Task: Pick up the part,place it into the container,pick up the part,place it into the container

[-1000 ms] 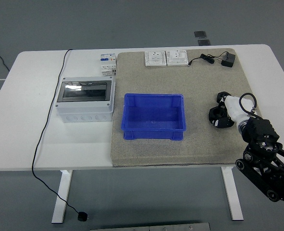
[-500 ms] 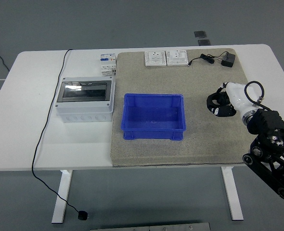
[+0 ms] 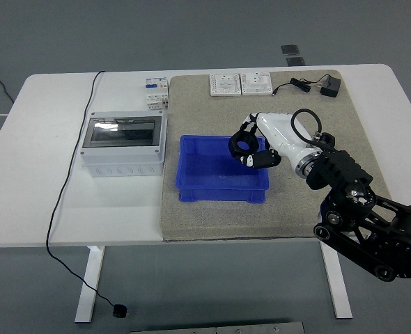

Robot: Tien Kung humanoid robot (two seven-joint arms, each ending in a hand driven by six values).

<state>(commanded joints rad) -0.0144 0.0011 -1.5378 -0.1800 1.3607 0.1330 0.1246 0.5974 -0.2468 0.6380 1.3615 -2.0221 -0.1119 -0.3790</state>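
Observation:
A blue open bin [image 3: 221, 194] sits on the left half of the tan mat [image 3: 331, 132], and I see nothing inside it. My right hand [image 3: 251, 148], white-backed with black fingers, hovers over the bin's right rim. Its fingers hold a black ring-shaped part between them. Two white socket plates [image 3: 225, 84] [image 3: 256, 83] lie at the mat's far edge. A black power adapter [image 3: 329, 87] with its cord lies to their right. The left arm is out of view.
A grey distribution box [image 3: 122, 145] with a dark window stands left of the bin on the white table [image 3: 45, 125]. A small circuit breaker [image 3: 156, 91] sits behind it. A black cable [image 3: 70, 174] runs down the table's left side.
My right hand has swung from the mat's right side up and left until it is over the bin's right rim. Apart from the black part it carries, nothing on the table has moved.

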